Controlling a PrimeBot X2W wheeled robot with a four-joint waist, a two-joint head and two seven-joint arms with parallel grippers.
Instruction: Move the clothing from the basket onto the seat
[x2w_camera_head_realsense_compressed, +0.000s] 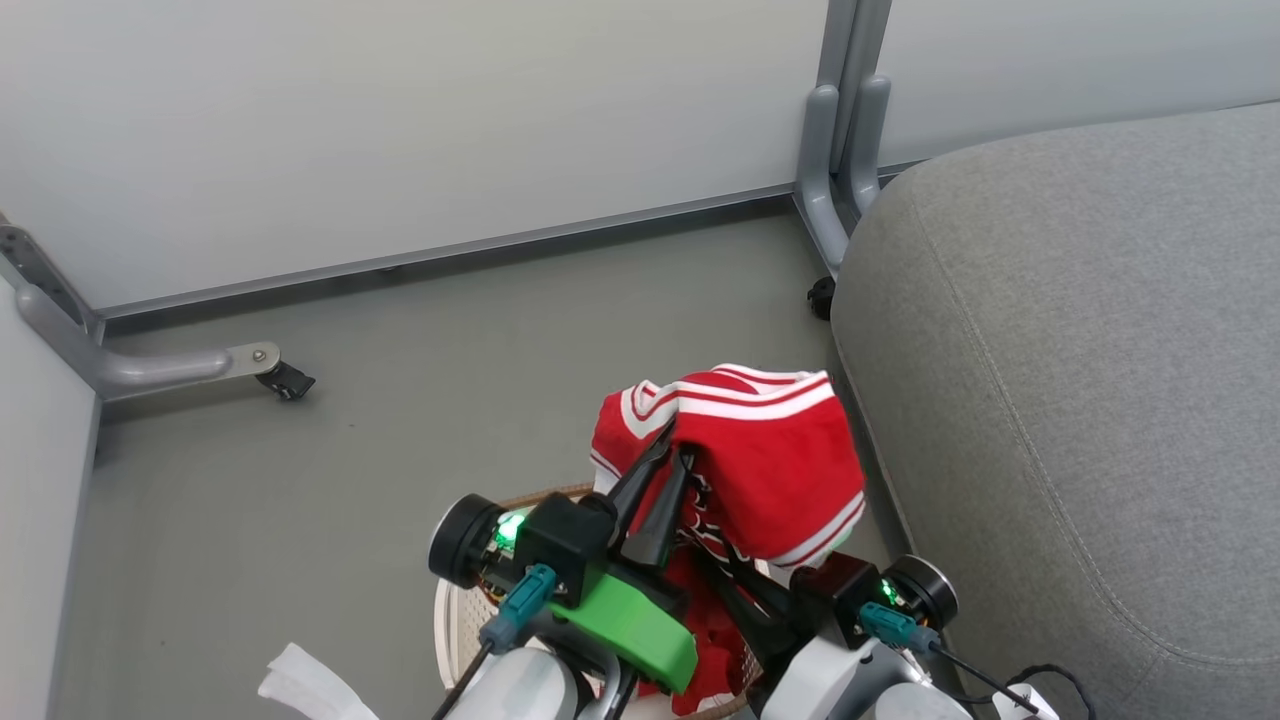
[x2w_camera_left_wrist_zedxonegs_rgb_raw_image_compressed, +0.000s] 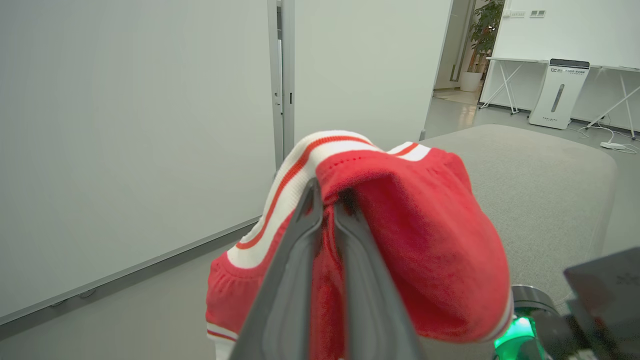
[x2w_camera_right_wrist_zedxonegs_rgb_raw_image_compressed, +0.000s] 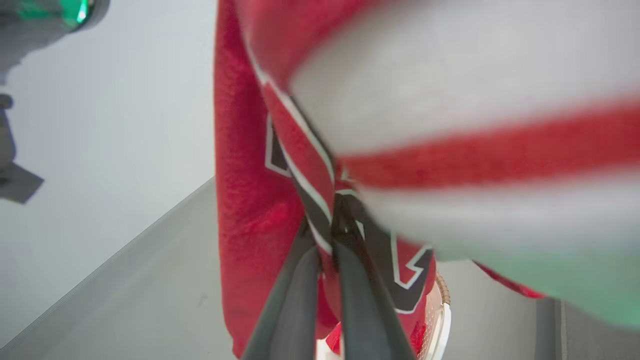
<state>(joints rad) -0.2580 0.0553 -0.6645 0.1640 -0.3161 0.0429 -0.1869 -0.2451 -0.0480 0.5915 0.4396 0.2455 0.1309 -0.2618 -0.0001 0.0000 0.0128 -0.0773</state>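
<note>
My left gripper (x2w_camera_head_realsense_compressed: 668, 452) is shut on a fold of the red clothing (x2w_camera_head_realsense_compressed: 760, 460), a jersey with white-striped trim, and holds it up above the basket (x2w_camera_head_realsense_compressed: 462, 610). In the left wrist view the left gripper (x2w_camera_left_wrist_zedxonegs_rgb_raw_image_compressed: 325, 197) pinches the jersey (x2w_camera_left_wrist_zedxonegs_rgb_raw_image_compressed: 425, 240) at its top. Lower down, my right gripper (x2w_camera_head_realsense_compressed: 712, 560) reaches in under the hanging cloth. The right wrist view shows the right gripper (x2w_camera_right_wrist_zedxonegs_rgb_raw_image_compressed: 325, 235) shut on the jersey (x2w_camera_right_wrist_zedxonegs_rgb_raw_image_compressed: 250, 200) by its dark lettering, with the basket's rim (x2w_camera_right_wrist_zedxonegs_rgb_raw_image_compressed: 442, 290) below. More red cloth (x2w_camera_head_realsense_compressed: 712, 640) lies in the basket. The grey seat (x2w_camera_head_realsense_compressed: 1080, 350) is just to the right.
White partition panels stand behind, on grey legs (x2w_camera_head_realsense_compressed: 150, 370) with a castor (x2w_camera_head_realsense_compressed: 285, 381), and a second leg (x2w_camera_head_realsense_compressed: 830, 190) sits by the seat's corner. A white crumpled thing (x2w_camera_head_realsense_compressed: 300, 685) lies at the lower left. Bare grey floor (x2w_camera_head_realsense_compressed: 400, 400) stretches left of the basket.
</note>
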